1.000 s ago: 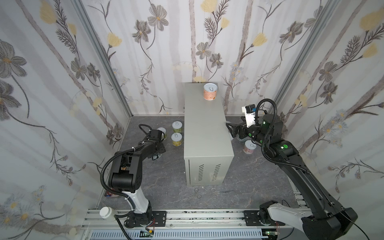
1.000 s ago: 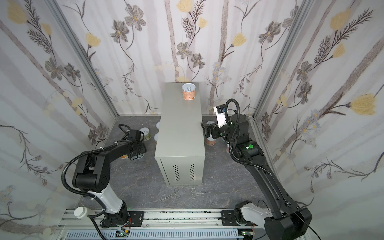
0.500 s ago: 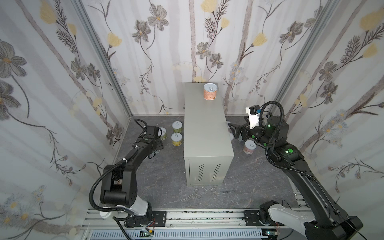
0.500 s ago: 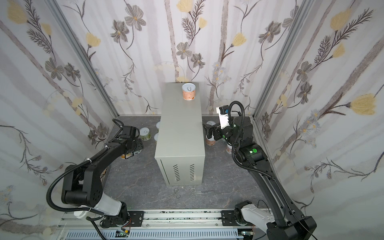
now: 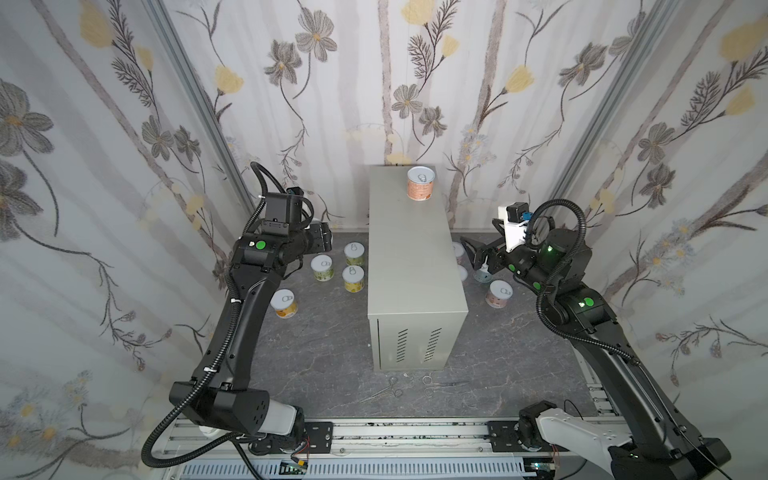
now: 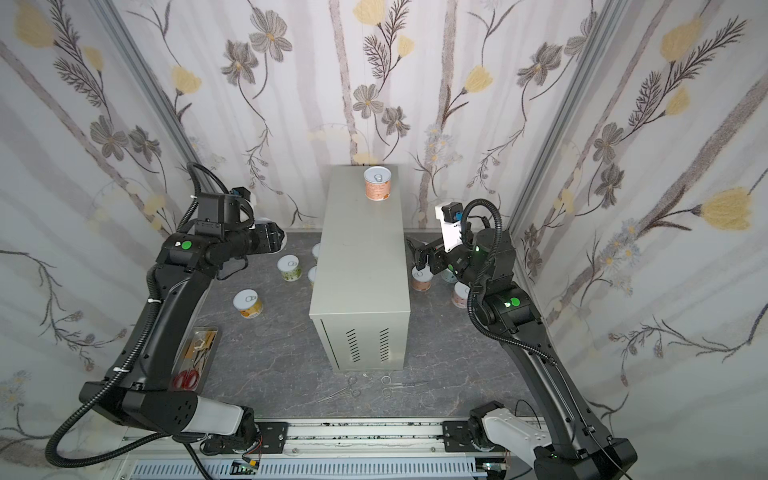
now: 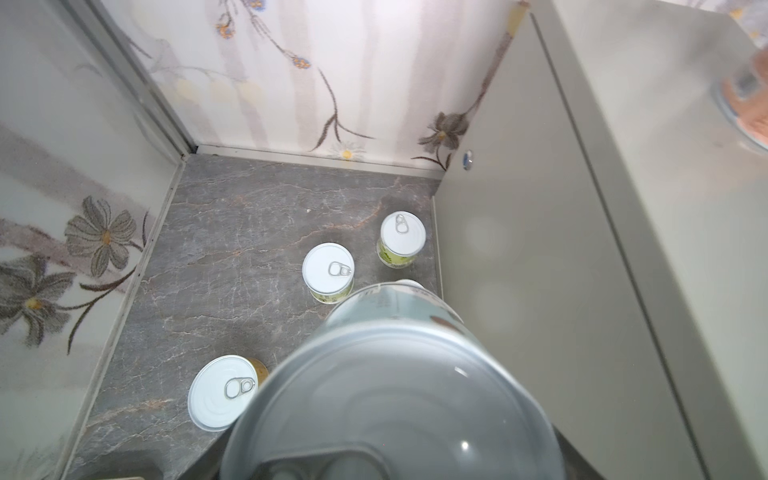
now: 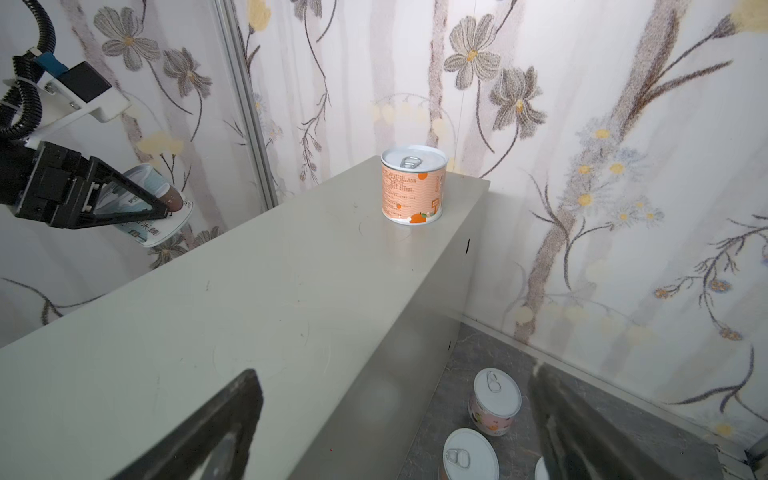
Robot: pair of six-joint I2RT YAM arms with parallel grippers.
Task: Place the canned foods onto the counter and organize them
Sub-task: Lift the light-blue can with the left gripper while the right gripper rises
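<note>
My light-blue can (image 8: 141,208) is pinched in the left gripper (image 8: 166,210), tipped over with its lid toward the wrist, high above the surface (image 5: 409,257). I'd stand it upright before lowering it near the orange can (image 5: 421,189), further ahead. The left arm (image 5: 245,316) reaches forward, wrist tilted downward. The right gripper (image 5: 476,257) hangs spread and empty.

Looks steeply down from high overhead in both top views, facing the back wall (image 5: 374,83). Sits close at each wrist, sharing the surface (image 8: 249,311) and orange tin (image 8: 413,185).
</note>
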